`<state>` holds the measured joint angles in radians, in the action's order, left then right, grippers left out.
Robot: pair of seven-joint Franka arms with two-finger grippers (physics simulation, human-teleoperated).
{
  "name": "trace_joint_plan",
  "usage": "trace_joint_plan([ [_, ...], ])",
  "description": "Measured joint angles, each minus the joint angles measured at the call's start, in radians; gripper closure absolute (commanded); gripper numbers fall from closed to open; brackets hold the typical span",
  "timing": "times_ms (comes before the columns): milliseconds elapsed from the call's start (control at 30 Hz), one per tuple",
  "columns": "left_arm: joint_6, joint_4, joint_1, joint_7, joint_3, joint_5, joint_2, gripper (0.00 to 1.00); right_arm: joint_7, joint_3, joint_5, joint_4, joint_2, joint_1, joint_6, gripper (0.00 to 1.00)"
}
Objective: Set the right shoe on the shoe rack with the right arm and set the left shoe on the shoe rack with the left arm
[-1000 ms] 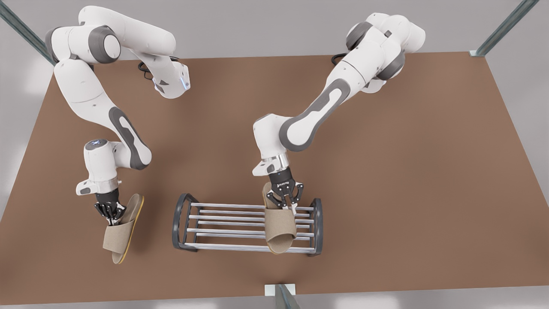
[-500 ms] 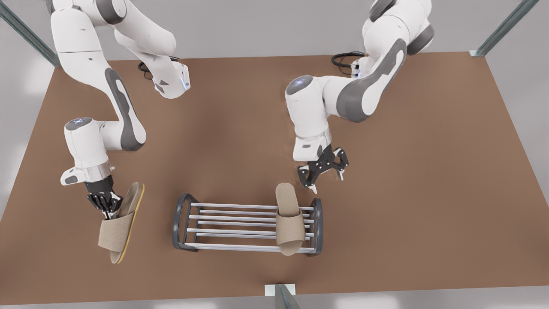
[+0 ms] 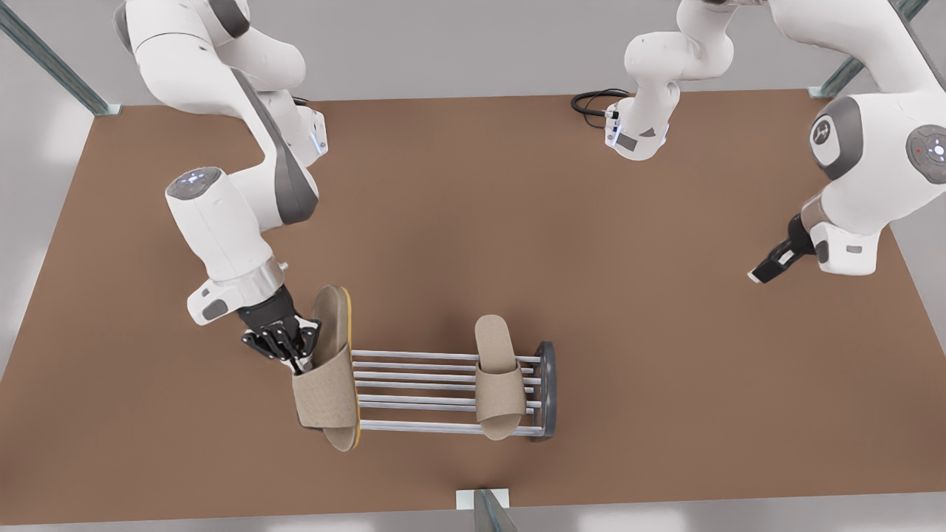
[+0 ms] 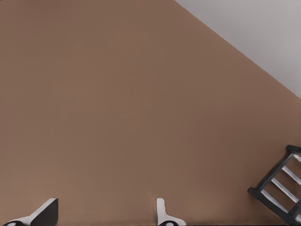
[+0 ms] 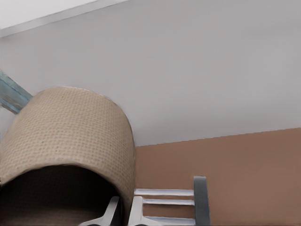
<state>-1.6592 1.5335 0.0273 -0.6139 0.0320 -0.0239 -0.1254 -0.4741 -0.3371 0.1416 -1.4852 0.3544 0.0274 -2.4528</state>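
A tan open-toe slipper, the left shoe [image 3: 499, 384], lies across the silvery bars of the shoe rack [image 3: 436, 377] near its end on the front view's right. The right shoe [image 3: 329, 384] hangs tilted over the rack's other end, its yellow sole edge facing the bars. My right gripper [image 3: 299, 358] is shut on its woven band [image 5: 70, 127], and its fingers [image 5: 113, 212] pinch the band's edge above the rack [image 5: 200, 197]. My left gripper [image 3: 768, 266] is far off at the front view's right, open and empty [image 4: 103, 219], with a rack corner [image 4: 282, 188] in its view.
The brown table [image 3: 473, 222] has both arm bases at its far edge, with a black cable [image 3: 591, 100] beside one. A metal post [image 3: 484, 506] stands at the near edge's middle. Grey floor surrounds the table.
The right gripper carried its slipper towards the front view's right, from beside the rack to over its end. The left gripper let go of the other slipper and drew far away.
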Motion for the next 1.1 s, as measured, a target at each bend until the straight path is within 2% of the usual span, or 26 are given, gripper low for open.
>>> trace_joint_plan([
  [100, 0.0, -0.012, 0.049, 0.09, -0.003, -0.026, -0.01, 0.0, -0.06, 0.009, 0.065, 0.144, 0.094, 0.067, 0.094, 0.79],
  [300, -0.007, -0.021, 0.043, 0.227, -0.003, -0.041, -0.01, 0.0, -0.174, 0.129, 0.127, 0.248, 0.19, 0.245, 0.203, 0.79],
  [633, -0.03, -0.019, 0.047, 0.374, -0.004, 0.005, -0.017, 0.0, -0.285, 0.151, 0.159, 0.168, 0.21, 0.28, 0.242, 0.79],
  [933, -0.035, -0.014, 0.047, 0.452, -0.004, 0.009, -0.018, 0.0, -0.333, 0.142, 0.164, 0.077, 0.198, 0.282, 0.183, 0.79],
  [967, -0.035, -0.014, 0.047, 0.458, -0.004, 0.009, -0.018, 0.0, -0.337, 0.142, 0.165, 0.072, 0.197, 0.282, 0.18, 0.51],
  [1000, -0.036, -0.014, 0.047, 0.464, -0.004, 0.009, -0.018, 0.0, -0.342, 0.143, 0.169, 0.07, 0.199, 0.282, 0.177, 0.0],
  [1100, -0.036, -0.014, 0.048, 0.481, -0.004, 0.01, -0.018, 0.0, -0.362, 0.144, 0.198, 0.066, 0.209, 0.282, 0.167, 0.0],
])
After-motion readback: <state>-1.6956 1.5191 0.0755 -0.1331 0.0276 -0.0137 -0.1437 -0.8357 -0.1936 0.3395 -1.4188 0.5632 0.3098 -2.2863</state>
